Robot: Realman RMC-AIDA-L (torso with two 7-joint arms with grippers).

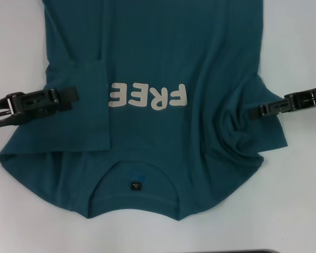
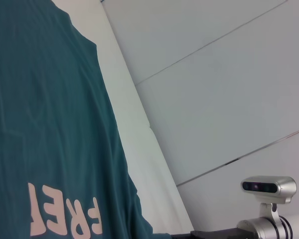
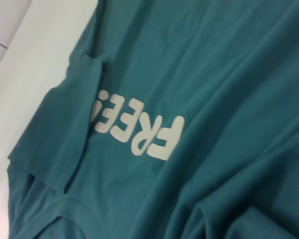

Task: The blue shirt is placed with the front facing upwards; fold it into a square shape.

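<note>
1. Table: white, smooth surface, filling the head view's right, lower and left margins; evenly lit, with soft glare.
2. Wall: pale grey panels, upper right of the left wrist view, crossed by thin dark diagonal seams.
3. Dark strip: bottom edge of the head view; identity unclear.

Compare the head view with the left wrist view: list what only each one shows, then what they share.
Only the head view shows the left claw over the folded-in sleeve, the neckline with its black tag, and the wrinkled cloth by the right claw's tip. Only the left wrist view shows the paneled wall and a silver camera on the right arm. Both show the blue shirt, its FREE lettering, the white table and the right claw.
</note>
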